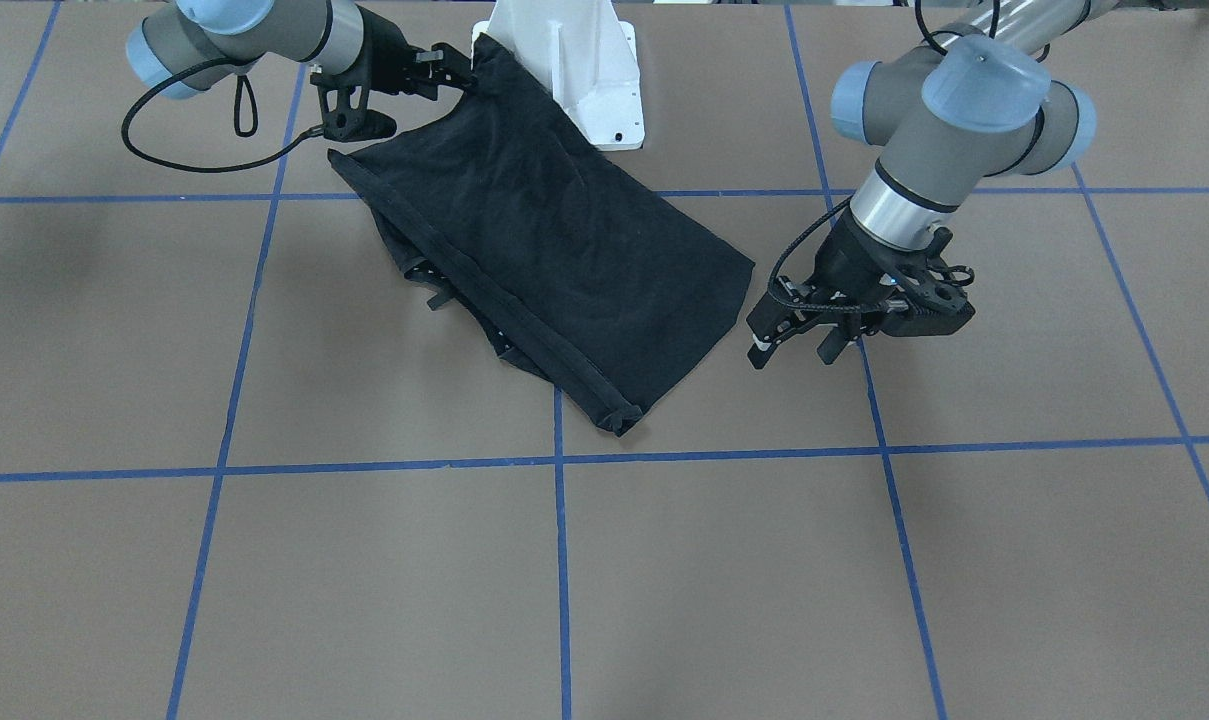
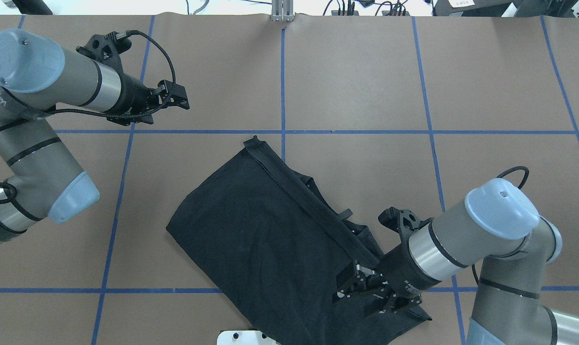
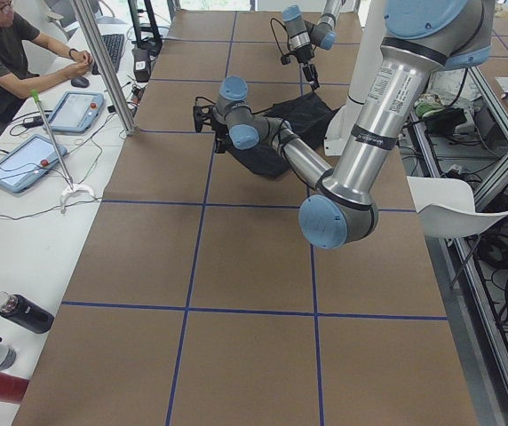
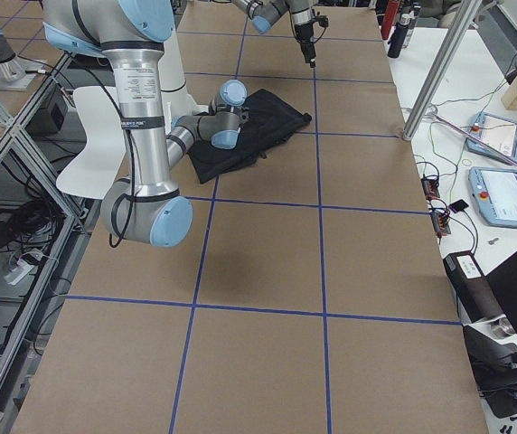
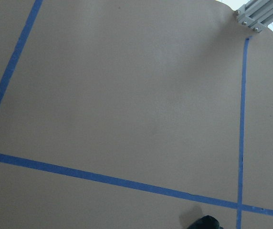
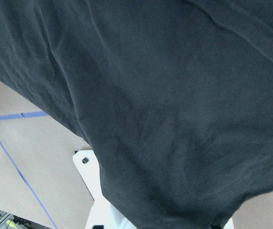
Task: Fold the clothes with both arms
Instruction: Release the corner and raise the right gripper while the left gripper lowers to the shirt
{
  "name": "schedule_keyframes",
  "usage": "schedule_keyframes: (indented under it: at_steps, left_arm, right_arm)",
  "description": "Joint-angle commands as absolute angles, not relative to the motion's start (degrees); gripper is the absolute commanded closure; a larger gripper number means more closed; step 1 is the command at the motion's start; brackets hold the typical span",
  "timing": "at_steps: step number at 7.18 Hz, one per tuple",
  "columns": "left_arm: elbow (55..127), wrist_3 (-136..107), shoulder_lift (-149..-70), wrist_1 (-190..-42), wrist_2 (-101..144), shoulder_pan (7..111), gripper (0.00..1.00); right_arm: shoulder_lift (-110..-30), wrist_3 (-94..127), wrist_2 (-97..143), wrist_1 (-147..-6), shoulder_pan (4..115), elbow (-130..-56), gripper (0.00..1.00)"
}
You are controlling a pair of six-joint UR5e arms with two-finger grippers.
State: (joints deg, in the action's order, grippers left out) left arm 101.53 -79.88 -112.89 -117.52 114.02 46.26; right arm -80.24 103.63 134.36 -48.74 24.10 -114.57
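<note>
My right hand [image 1: 454,70] is letting go of a corner of the black T-shirt [image 1: 554,260] near my base, at the bench [image 1: 264,580] edge closest to me, having lifted that corner. The shirt already lies doubled over, its hem band running diagonally, one sleeve peeking out beneath. My left hand [image 1: 799,345] hangs just beside the shirt, fingers apart, holding nothing. I judge more folds remain.
</note>
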Motion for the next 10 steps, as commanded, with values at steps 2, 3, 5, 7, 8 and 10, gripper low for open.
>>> schedule_keyframes:
  at_steps: [2, 3, 5, 7, 8, 10]
  left_arm:
    - [107.4, -86.2, -106.0, -117.9, 113.8, 39.8, 0.0]
    - [107.4, -89.5, -105.6, -117.9, 110.7, 35.6, 0.0]
    - [106.9, -92.9, -101.9, -122.5, 107.8, 30.4, 0.0]
    - [106.9, -95.6, -96.8, -132.7, 107.2, 29.1, 0.0]
    - [106.5, -97.2, -96.8, -132.9, 107.0, 27.1, 0.0]
    - [105.4, -97.6, -97.6, -132.8, 106.4, 25.4, 0.0]
  right_arm:
    - [-79.5, 102.8, 134.6, -48.8, 33.5, -111.5, 0.0]
    - [-79.5, 102.2, 134.4, -48.8, 35.1, -111.4, 0.0]
    - [-79.3, 102.1, 131.9, -48.8, 35.9, -111.4, 0.0]
    - [-79.3, 102.1, 131.7, -48.8, 35.9, -111.4, 0.0]
    - [-79.3, 102.1, 131.4, -48.8, 35.9, -111.4, 0.0]
    - [-79.3, 102.1, 131.4, -48.8, 36.4, -111.4, 0.0]
